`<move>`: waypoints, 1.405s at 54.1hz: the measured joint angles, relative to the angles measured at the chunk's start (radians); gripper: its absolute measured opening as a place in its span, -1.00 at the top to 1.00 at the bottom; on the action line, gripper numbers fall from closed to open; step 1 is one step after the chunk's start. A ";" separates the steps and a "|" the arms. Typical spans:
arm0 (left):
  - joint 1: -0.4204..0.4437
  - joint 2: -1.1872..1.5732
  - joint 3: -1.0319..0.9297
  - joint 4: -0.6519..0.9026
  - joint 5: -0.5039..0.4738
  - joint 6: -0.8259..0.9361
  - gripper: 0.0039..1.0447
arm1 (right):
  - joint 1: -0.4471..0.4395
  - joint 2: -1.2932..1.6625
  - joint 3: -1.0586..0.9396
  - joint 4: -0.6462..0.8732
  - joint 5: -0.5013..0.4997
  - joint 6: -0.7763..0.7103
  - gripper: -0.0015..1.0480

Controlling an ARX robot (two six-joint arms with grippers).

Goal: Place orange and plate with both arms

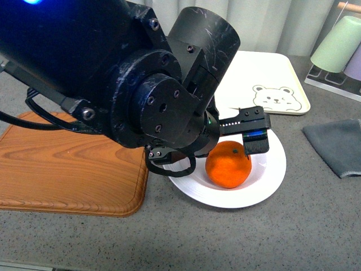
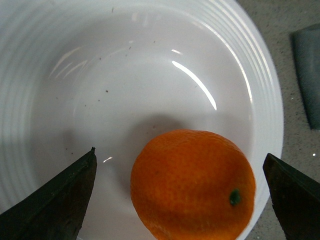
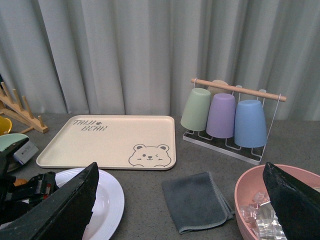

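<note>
Hanging over the plate [image 1: 272,179], the left gripper [image 2: 179,155] is held with its fingers [image 2: 60,195] spread wide. The orange [image 2: 192,185] is flanked by them and, in the left wrist view, is touched by neither. The fruit is seated in the well of the white plate, green stem dot showing. In the front view, a wooden board [image 1: 67,169] is found at nine o'clock of the plate, a bear tray [image 1: 271,84] at twelve and a grey cloth [image 1: 338,144] at three. The right gripper [image 3: 179,170] is likewise spread, raised above the counter. Beyond it a cup rack [image 3: 225,115] is seen, and a pink bowl [image 3: 280,200] near it.
</note>
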 joint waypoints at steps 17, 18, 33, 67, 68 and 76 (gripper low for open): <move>0.064 -0.292 -0.207 0.113 -0.106 -0.009 -0.88 | 0.000 0.000 0.000 0.000 0.000 0.000 -0.83; 0.074 -0.320 -0.229 0.115 -0.112 -0.011 -0.88 | 0.000 0.000 0.000 0.000 0.000 0.000 -0.83; 0.213 -0.586 -0.645 0.597 -0.401 0.232 -0.55 | 0.000 0.000 0.000 0.000 -0.002 0.000 -0.83; 0.474 -1.138 -1.081 0.722 -0.193 0.562 0.93 | 0.000 0.000 0.000 0.000 -0.001 0.000 -0.83; 0.477 -1.146 -1.083 0.716 -0.191 0.562 0.93 | 0.000 0.000 0.000 0.000 -0.001 0.000 -0.83; 0.507 -1.268 -1.110 0.626 -0.157 0.565 0.93 | 0.000 0.000 0.000 0.000 0.000 0.000 -0.83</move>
